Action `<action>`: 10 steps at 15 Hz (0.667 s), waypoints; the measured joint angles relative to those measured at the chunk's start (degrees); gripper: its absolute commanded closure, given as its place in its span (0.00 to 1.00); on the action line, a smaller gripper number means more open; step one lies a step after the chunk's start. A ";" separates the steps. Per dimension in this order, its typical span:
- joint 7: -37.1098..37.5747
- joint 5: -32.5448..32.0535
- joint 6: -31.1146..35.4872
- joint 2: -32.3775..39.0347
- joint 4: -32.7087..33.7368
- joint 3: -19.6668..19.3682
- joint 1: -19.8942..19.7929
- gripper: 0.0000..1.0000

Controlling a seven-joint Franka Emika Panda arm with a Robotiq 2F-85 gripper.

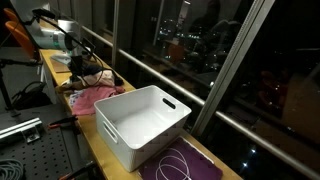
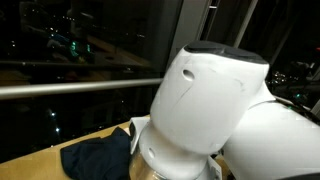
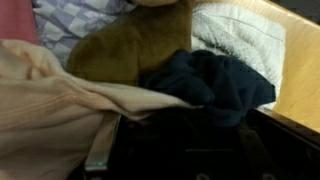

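the fingers hang low over a heap of clothes on the table. in an exterior view they are small and dark, and in the wrist view there is only a black blur along the bottom edge, so though they are almost shut, i cannot tell whether they have hold of anything. closest under the wrist camera lies a peach cloth, its hem running across onto a dark blue cloth bunched just beside it. behind both, touching them, sits a brown cloth. farther back are a checked cloth and a white towel. right next to the heap, along the table, stands a white bin. beyond it is a purple cloth with a thin cable looped on it.
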 measured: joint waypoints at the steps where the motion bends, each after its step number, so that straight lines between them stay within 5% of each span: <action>1: 0.63 0.01 0.00 -0.26 0.03 -0.33 0.64 1.00; 10: 1.87 -1.74 -3.98 -11.87 -4.65 -6.01 1.79 1.00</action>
